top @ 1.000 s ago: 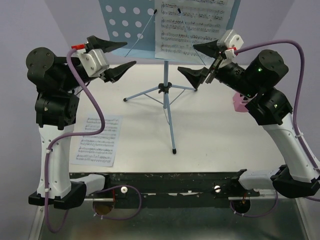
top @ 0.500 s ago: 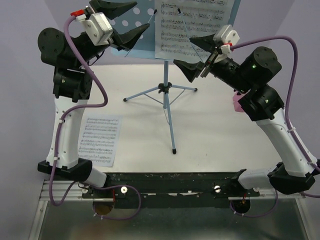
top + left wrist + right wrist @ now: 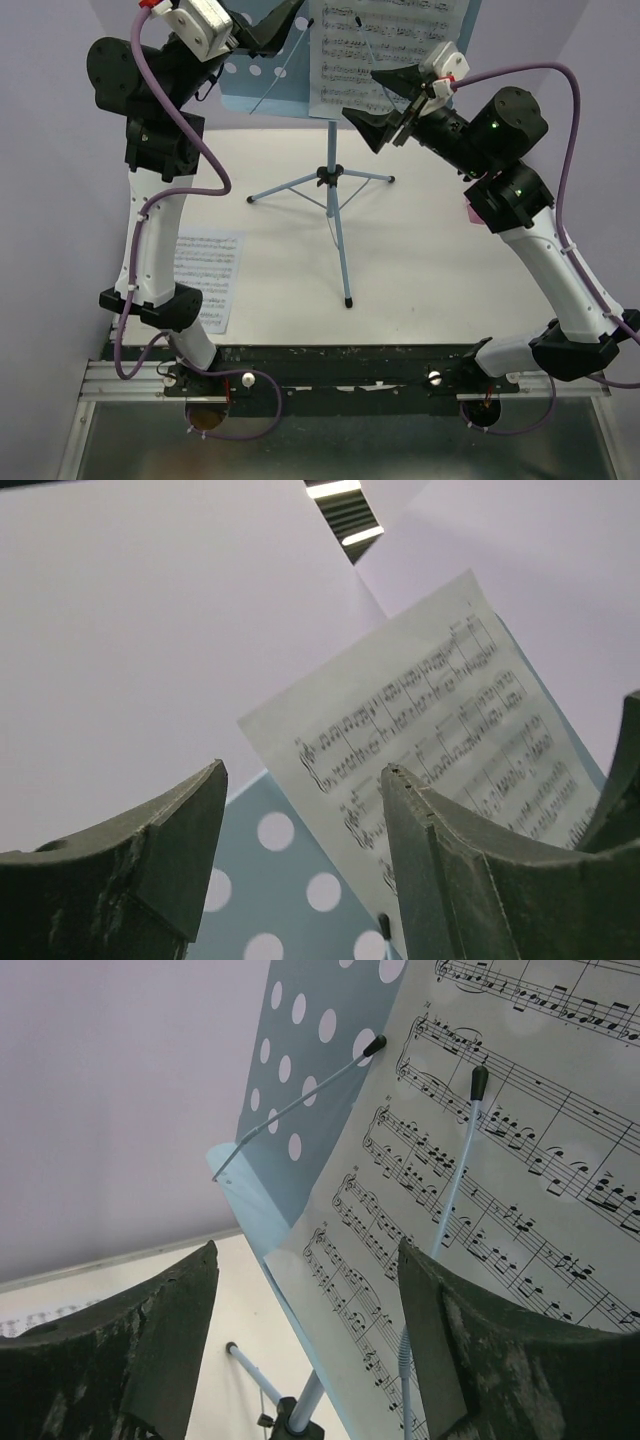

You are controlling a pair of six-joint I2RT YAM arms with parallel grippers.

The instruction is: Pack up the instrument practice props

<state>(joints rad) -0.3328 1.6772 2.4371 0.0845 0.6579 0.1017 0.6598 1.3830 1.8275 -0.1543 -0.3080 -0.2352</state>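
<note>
Packed: nothing yet.
Music stand [image 3: 338,215]: upright, page [image 3: 390,40] on it, top centre.
Loose page [image 3: 200,275]: lying flat, lower left.
Left gripper [image 3: 305,780], right gripper [image 3: 305,1250]: jaws apart, empty.

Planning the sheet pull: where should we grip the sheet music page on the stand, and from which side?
Take the sheet music page by its top corner, from above. That corner stands clear of the blue desk, so jaws can straddle it; lower down, wire retainer arms cross its face, so pulling upward probably frees it.
</note>
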